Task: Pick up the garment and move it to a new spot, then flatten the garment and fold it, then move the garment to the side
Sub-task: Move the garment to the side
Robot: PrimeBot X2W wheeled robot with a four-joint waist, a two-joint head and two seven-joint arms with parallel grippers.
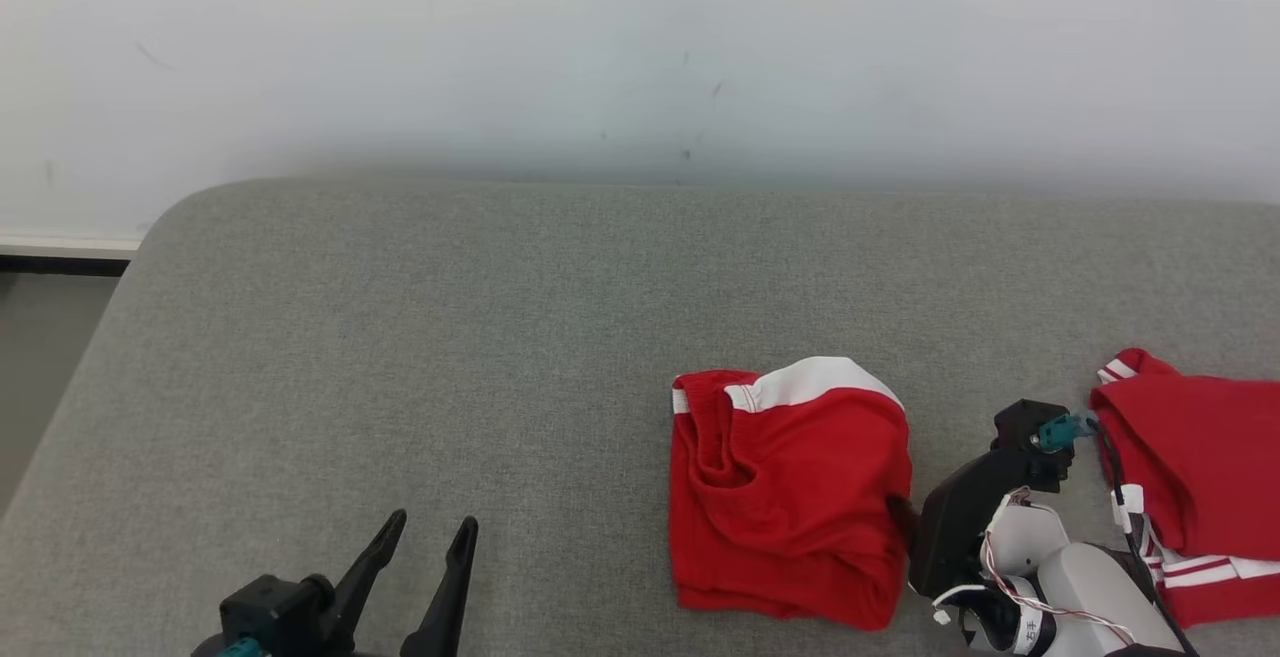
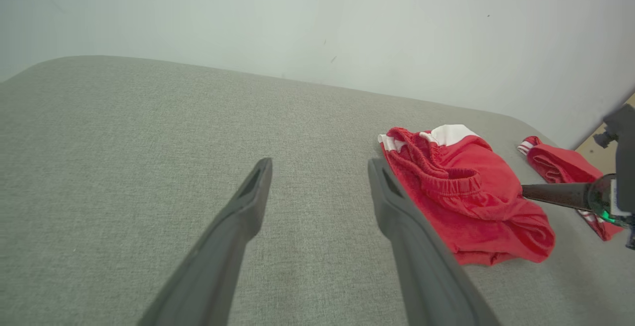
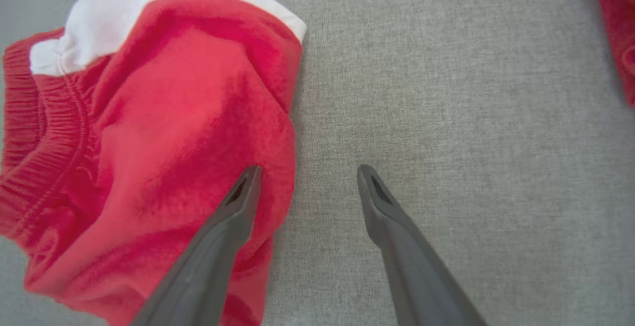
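My right hand point(image 3: 308, 168) is open, its two dark fingers spread and gripping nothing. It points down at the right edge of the garment point(image 3: 163, 137), a red piece with a white band and a gathered elastic waist, lying bunched in soft folds. My left finger there sits over the red cloth at its rim and my right finger over the bare grey padded surface point(image 3: 446, 117). I cannot tell whether either tip touches anything.

Most of the garment spreads away to the left of this hand. Its white band is at the far end, ahead of the fingertips and to the left. To the right of this hand, well apart from the first, lies a second garment point(image 1: 1190, 457). It is also red, with thin white stripes along one edge, and my right forearm overlaps its near side in the head view.

My left hand point(image 2: 320, 162) is open too and holds nothing. Grey fabric lies beneath and ahead of it, and the garment is off to its right, beside that hand's right finger. Nothing lies between either hand and the garment. A pale wall point(image 1: 640, 57) rises beyond the far edge of the surface.

By count: two red garments, two hands, and two fingers on each.
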